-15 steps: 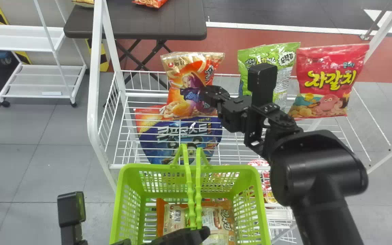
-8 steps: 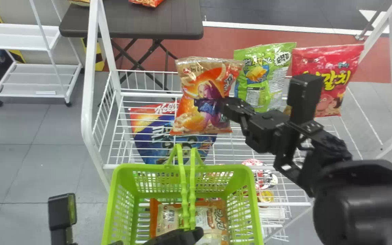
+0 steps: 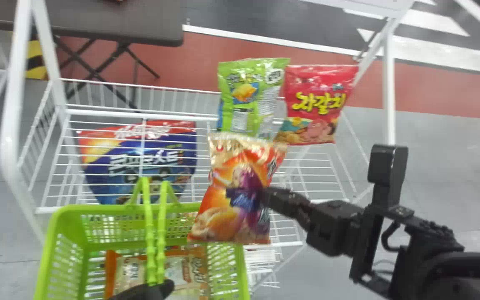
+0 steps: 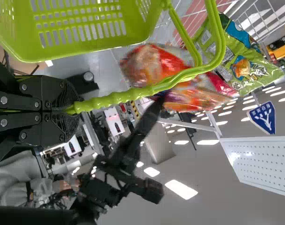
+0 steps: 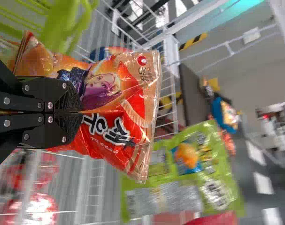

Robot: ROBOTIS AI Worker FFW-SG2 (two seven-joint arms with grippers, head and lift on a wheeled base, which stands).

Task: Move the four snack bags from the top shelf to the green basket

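Orange snack bag (image 3: 219, 223), clenched in the right fingers (image 3: 274, 197), has moved nearer the basket (image 3: 58, 223), whose handles (image 3: 150, 241) the left fingers (image 3: 163, 288) grasp.

Orange snack bag (image 3: 219, 208) held aloft, puffed, tilted, over the right rear rim of the lattice-sided green basket (image 3: 69, 227), handles raised. Green bag (image 3: 242, 96) and red bag (image 3: 317, 98) stand side by side toward the top shelf's (image 3: 98, 112) back. Orange-and-cream packet (image 3: 186, 268) lies in the basket.

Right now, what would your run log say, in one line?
Right gripper: grips orange bag | Left gripper: holds basket handles | Top shelf: green bag, red bag
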